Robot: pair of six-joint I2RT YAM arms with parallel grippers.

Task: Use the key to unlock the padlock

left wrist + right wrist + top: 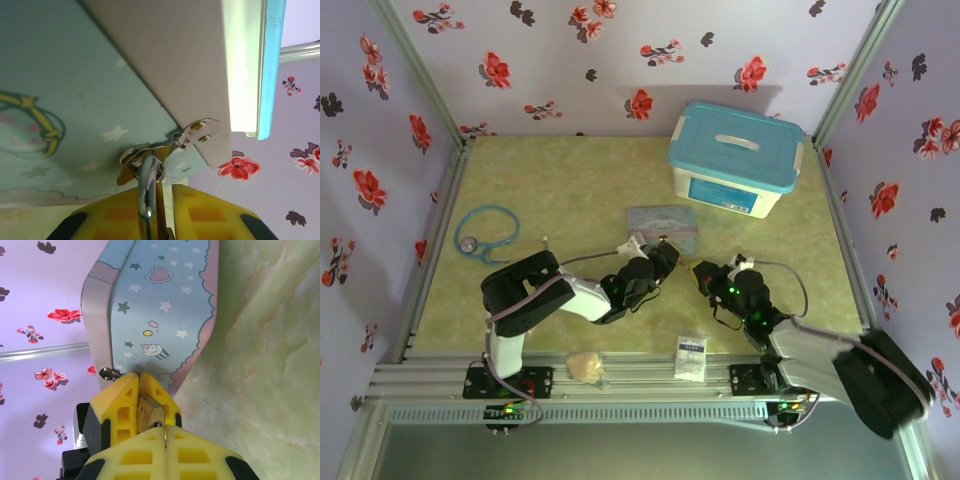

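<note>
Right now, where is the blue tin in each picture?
Top: tin mid-table, lower left of the box.
Left wrist: tin upper left, very close.
Right wrist: tin upper middle, beside the table.
Shared landmark: the flowered wall.

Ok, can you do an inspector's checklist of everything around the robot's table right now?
Surface: green marbled table, flat.
Job's things: padlock pinched between yellow fingers, close to the blue cartoon tin; whether the key is held is hidden by fingers.
Clutter: stethoscope, lidded storage box, white sachet, tan lump.
Grippers: left gripper shut on the padlock; right gripper closed, tips at the padlock.
Cables: left arm's cable and right arm's cable, both grey loops.
Surroundings: flowery purple walls, metal rail at the near edge.
</note>
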